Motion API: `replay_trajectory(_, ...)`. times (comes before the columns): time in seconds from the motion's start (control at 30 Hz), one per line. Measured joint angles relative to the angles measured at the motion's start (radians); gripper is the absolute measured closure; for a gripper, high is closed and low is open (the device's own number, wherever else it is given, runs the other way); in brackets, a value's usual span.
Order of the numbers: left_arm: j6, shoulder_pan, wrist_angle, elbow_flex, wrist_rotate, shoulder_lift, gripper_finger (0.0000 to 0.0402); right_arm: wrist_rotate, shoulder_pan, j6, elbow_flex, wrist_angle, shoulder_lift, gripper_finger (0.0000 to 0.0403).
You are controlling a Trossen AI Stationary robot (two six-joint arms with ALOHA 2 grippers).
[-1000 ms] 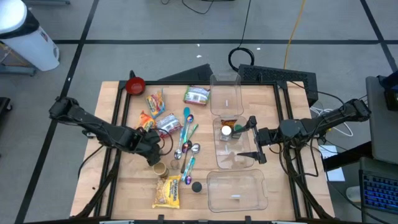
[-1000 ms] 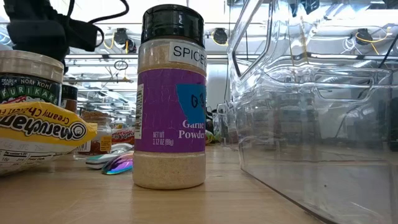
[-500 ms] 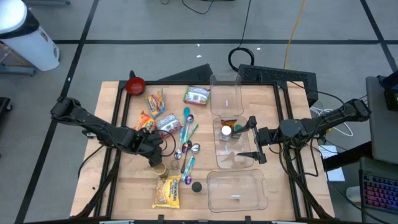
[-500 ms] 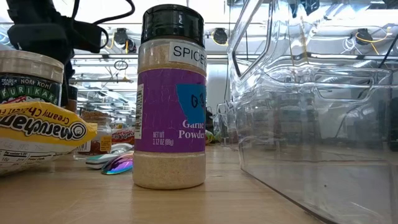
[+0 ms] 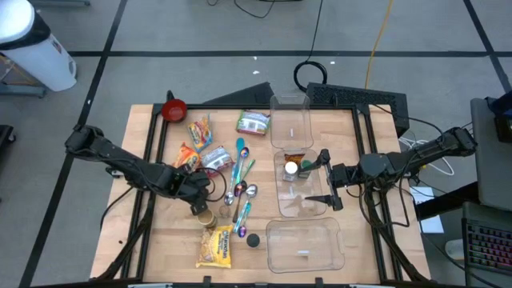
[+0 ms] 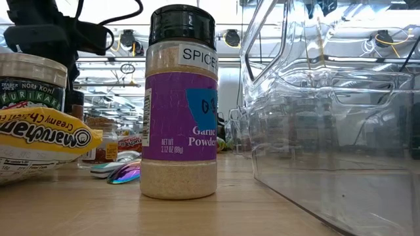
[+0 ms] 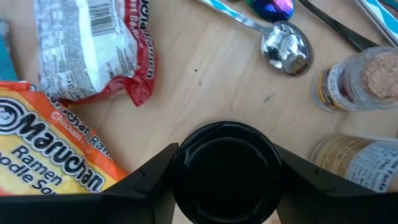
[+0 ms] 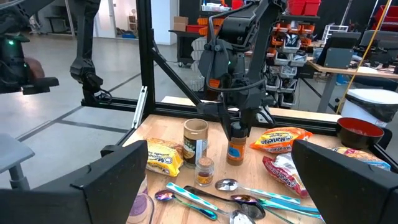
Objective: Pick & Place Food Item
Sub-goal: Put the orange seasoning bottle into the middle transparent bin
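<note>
**High view.** Bare wooden table (image 5: 170,240).
- Left gripper (image 5: 194,194): low over the boards at 8 o'clock from the table's centre.
- Crowded on three sides: orange ramen packets (image 5: 198,133) at 12 o'clock of it, a row of metal spoons (image 5: 240,178) at 3 o'clock, a tan-lidded glass jar (image 5: 206,218) just beside at 5 o'clock. Open boards at 9 o'clock, out to the table edge.
- Red bowl (image 5: 174,109): far corner, at 11 o'clock.
- Right gripper (image 5: 329,178): fingers spread wide, over the middle one of three clear plastic bins (image 5: 304,210), at 3 o'clock from centre.

**Low view.**
- Purple-labelled garlic powder shaker (image 6: 178,105): upright, in the foreground.
- Yellow noodle packet (image 6: 39,137) at its 9 o'clock; clear bin wall at 3 o'clock.

**Left wrist view.**
- Black round cap (image 7: 227,163) of a brown spice bottle, the task's item: stands on the table, with a dark finger pressed to either side of it, jaws clamped on it.
- Red-and-white packet (image 7: 93,43) and a spoon bowl (image 7: 286,46) lie near. Two small jars (image 7: 357,84) stand close alongside.

**Right wrist view.**
- The bottle is upright under the left gripper, base on the boards, with the tan-lidded jar just beside it.
</note>
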Motion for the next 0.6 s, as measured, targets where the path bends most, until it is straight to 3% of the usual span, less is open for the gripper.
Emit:
replay_trajectory(0.3, 0.123, 0.042, -0.002, 0.149, -0.046, -0.001, 0.0198, 0.001, 0.000, -0.002, 0.000, 0.022, 0.047, 0.0011)
replay_trajectory(0.47, 0.180, 0.073, 0.078, 0.289, -0.118, 0.024, 0.0198, 0.086, 0.000, -0.045, -0.001, 0.090, 0.170, 0.0011)
replay_trajectory(0.6, 0.329, 0.088, 0.143, 0.400, -0.154, 0.103, 0.0198, 0.104, -0.008, -0.116, 0.006, 0.211, 0.302, 0.0011)
